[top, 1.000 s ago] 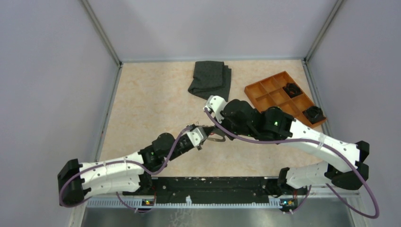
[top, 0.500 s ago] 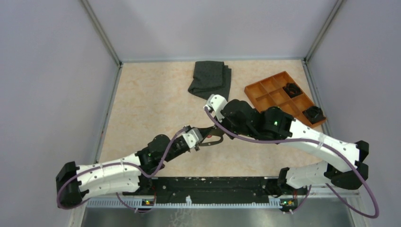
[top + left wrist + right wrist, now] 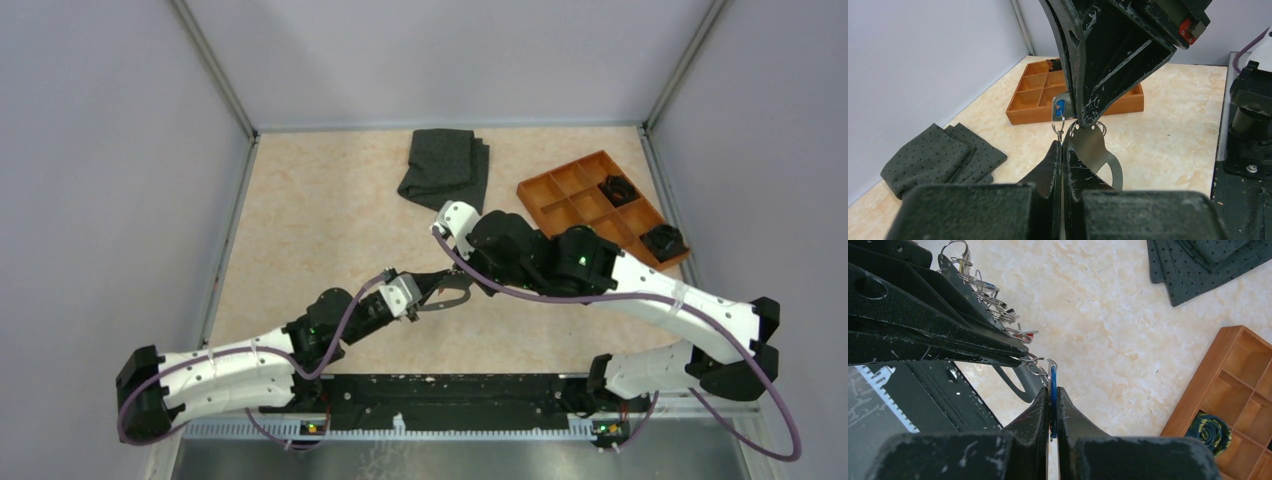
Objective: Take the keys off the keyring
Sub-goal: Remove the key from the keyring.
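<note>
My two grippers meet just above the table's middle. In the left wrist view the left gripper is shut on a small metal ring of the pale grey keyring, whose curved band hangs beside its right finger. The right gripper is shut on a blue-headed key that hangs on that ring. More small rings line the keyring beside the left fingers; the other keys are mostly hidden. From above, the keyring spans between both grippers.
A folded dark grey cloth lies at the back centre. An orange compartment tray stands at the back right with two black clumps in its cells. The black base rail runs along the near edge.
The left arm has drawn very slightly back and to the left toward its base, pulling the keyring with it. The right arm has stayed where it was, still on the blue key.
</note>
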Controlling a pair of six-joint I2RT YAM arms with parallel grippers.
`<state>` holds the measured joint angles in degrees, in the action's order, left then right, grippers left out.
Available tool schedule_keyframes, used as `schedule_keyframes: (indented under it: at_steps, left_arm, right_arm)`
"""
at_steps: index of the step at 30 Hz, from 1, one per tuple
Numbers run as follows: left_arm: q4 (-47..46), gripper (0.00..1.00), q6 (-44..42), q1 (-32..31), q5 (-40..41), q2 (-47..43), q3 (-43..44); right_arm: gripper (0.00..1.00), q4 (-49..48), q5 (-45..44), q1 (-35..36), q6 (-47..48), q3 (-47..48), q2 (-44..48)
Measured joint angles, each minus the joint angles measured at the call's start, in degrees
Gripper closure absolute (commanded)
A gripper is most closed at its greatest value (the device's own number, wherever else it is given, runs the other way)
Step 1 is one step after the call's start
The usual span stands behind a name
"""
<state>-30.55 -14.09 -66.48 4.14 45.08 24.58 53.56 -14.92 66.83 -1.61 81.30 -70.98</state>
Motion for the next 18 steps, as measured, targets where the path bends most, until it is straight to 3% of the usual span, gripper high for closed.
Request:
schedule_keyframes:
  at_steps: [6, 18]
  left_arm:
    - [-1.1, 1.0, 0.8, 0.0, 0.5, 0.0, -0.6]
    - [-2.4, 0.81, 1.3, 0.0, 3.0, 1.4, -0.7]
  right_arm:
    - [1.0, -0.2, 0.3, -0.2, 0.1, -0.2, 0.0]
    - [1.0, 2.5, 1.0, -0.7, 2.8, 5.3, -2.5]
